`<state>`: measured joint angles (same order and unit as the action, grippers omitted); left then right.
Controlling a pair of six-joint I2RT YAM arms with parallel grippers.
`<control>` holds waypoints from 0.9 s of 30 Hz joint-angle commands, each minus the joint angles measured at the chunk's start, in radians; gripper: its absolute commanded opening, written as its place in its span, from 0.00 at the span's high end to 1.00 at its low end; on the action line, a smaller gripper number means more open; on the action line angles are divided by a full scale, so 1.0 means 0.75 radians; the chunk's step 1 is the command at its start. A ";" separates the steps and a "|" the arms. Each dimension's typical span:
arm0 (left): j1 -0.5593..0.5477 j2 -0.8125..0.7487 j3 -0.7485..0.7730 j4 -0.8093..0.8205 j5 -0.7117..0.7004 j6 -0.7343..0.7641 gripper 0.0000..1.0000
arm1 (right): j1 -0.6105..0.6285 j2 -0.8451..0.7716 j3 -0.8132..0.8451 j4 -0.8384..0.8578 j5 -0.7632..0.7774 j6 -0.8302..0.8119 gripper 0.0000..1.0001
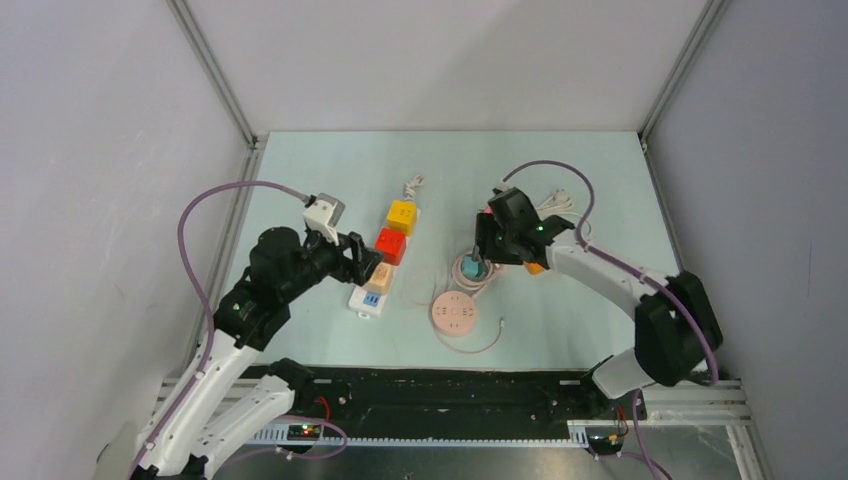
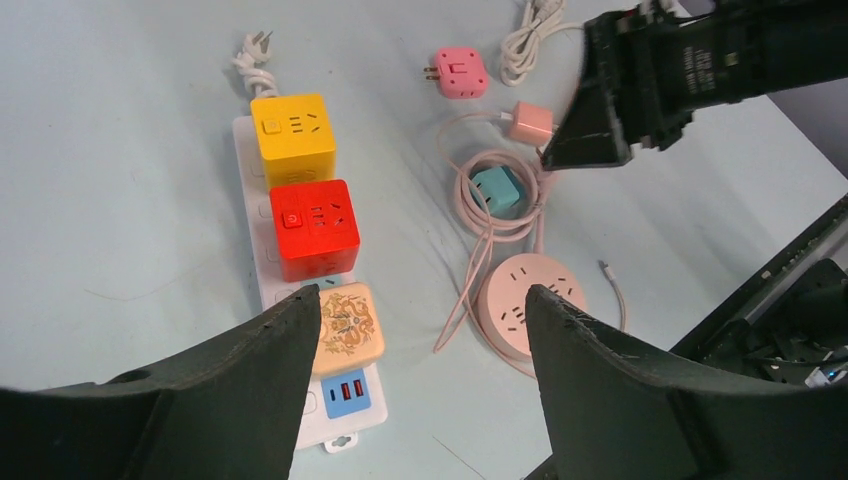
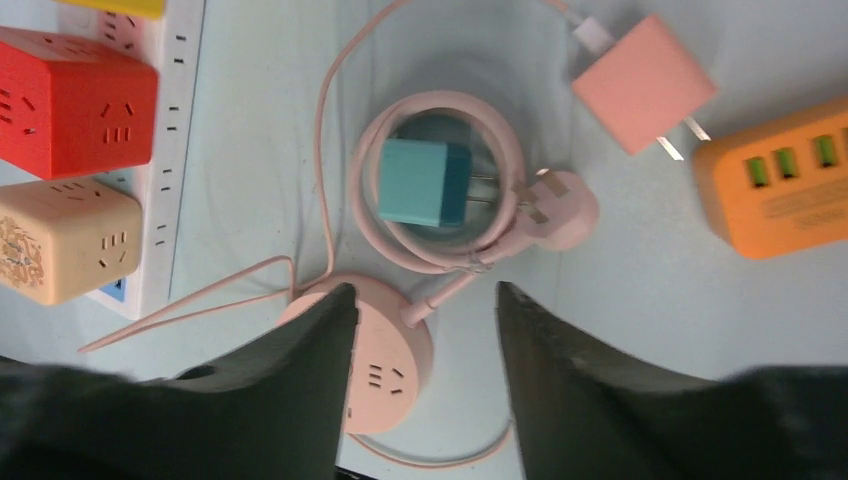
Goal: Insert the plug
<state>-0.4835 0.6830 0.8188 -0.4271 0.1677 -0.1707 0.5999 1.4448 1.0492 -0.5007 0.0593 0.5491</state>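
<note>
A pink three-pin plug (image 3: 562,207) lies on the table at the end of a coiled pink cable (image 3: 365,215). That cable runs to a round pink socket (image 1: 454,313). A teal charger (image 3: 425,183) lies inside the coil. My right gripper (image 3: 425,290) hovers over the coil, open, holding nothing. A white power strip (image 2: 245,150) carries yellow (image 2: 292,138), red (image 2: 315,228) and beige (image 2: 347,325) cube adapters. My left gripper (image 2: 420,295) hangs open and empty above the strip's near end.
A pink charger (image 3: 643,83) and an orange USB block (image 3: 775,185) lie right of the coil. Farther back are a small pink adapter (image 2: 460,72) and a bundled white cable (image 2: 530,40). Grey walls enclose the table on three sides.
</note>
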 commanded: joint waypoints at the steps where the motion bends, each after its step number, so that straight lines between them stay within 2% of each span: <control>1: 0.007 0.013 0.003 0.055 0.037 -0.025 0.21 | 0.045 0.147 0.082 0.039 0.010 -0.023 0.35; 6: 0.006 0.016 -0.003 0.055 0.048 -0.025 0.21 | 0.040 0.251 0.125 0.061 0.021 -0.016 0.39; 14: 0.006 0.018 -0.002 0.056 0.061 -0.022 0.21 | 0.041 0.391 0.183 0.088 -0.012 -0.070 0.31; 18: 0.007 0.019 -0.004 0.054 0.061 -0.022 0.20 | 0.039 0.447 0.202 0.091 -0.023 -0.069 0.31; 21: 0.007 0.024 -0.004 0.055 0.062 -0.023 0.20 | 0.043 0.469 0.209 0.096 -0.009 -0.068 0.38; 27: 0.006 0.043 0.002 0.054 0.089 -0.034 0.20 | 0.051 0.512 0.217 0.110 0.010 -0.065 0.47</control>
<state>-0.4835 0.7067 0.8188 -0.4267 0.2050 -0.1814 0.6338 1.8046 1.1679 -0.4431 0.0452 0.5060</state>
